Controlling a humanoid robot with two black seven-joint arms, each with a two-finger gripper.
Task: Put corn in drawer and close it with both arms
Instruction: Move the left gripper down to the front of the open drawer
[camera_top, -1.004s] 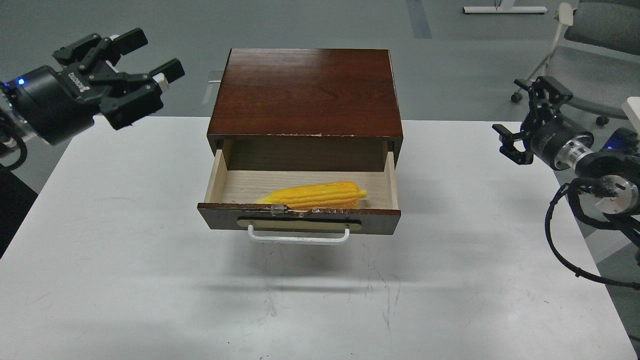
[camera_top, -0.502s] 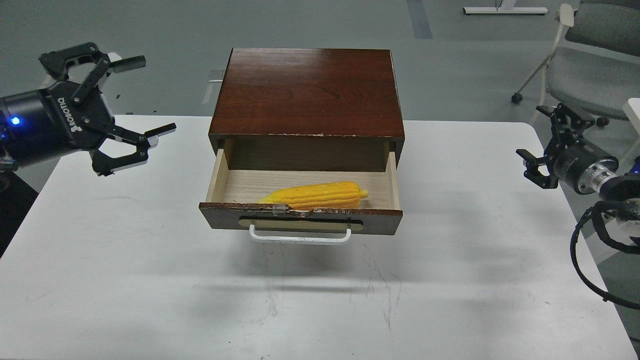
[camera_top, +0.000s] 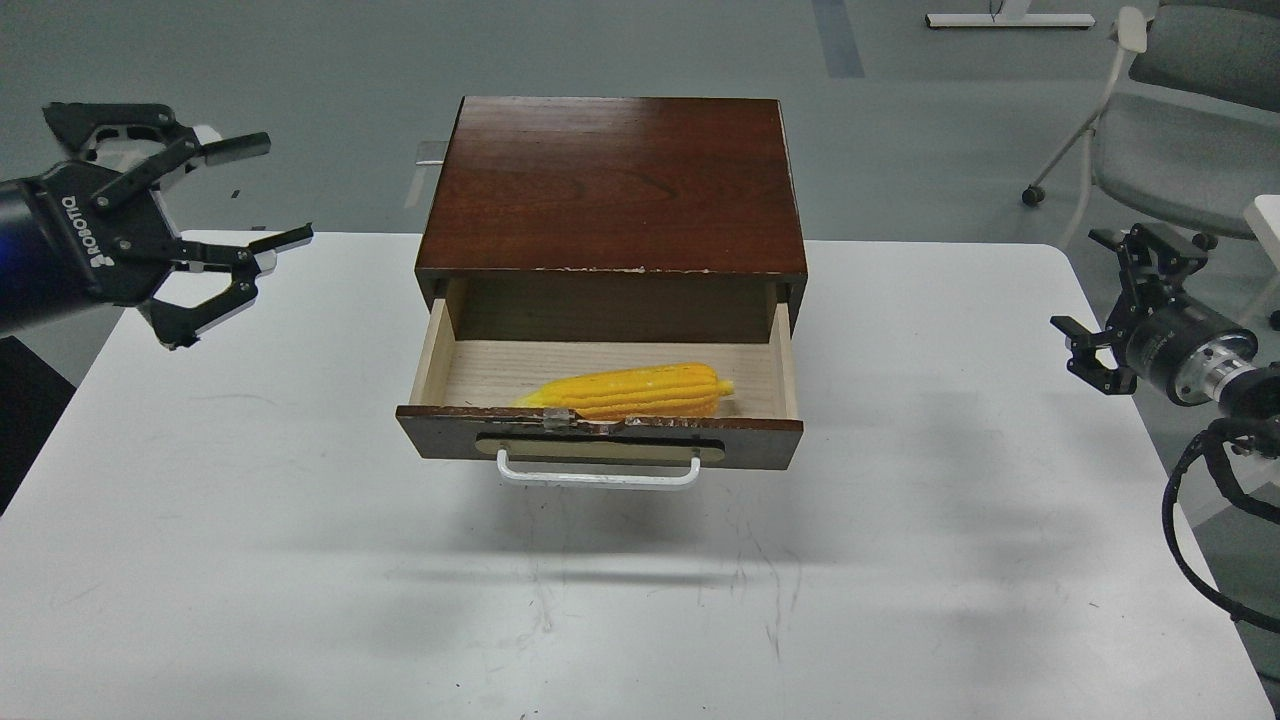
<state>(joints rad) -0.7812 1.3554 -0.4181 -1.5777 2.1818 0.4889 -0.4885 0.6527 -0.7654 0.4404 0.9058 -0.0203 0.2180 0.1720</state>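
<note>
Yellow is showing only in part: the bright yellow husked corn cob (camera_top: 628, 391) is lying inside the dark brown wooden drawer (camera_top: 600, 437) with the pale wood floor, and the drawer's chipped front edge is hiding the cob's lower side from you. The drawer is standing pulled out from its dark brown wooden cabinet (camera_top: 612, 185), the white bar handle (camera_top: 598, 474) facing you, all of it sitting on the white worktop (camera_top: 250, 520).

Your black left hand (camera_top: 255, 195) is hovering well apart from the drawer, off to its left above the worktop's far left corner, fingers spread wide and holding nothing; its arm is being cut off at the picture's left edge. Your black right hand (camera_top: 1112, 300) is hanging over the worktop's right edge, also well apart from the drawer and the corn; it is looking small and dark, but you are seeing its fingers parted and empty. A grey wheeled office chair (camera_top: 1170, 130) is standing behind it, partly cut off.
</note>
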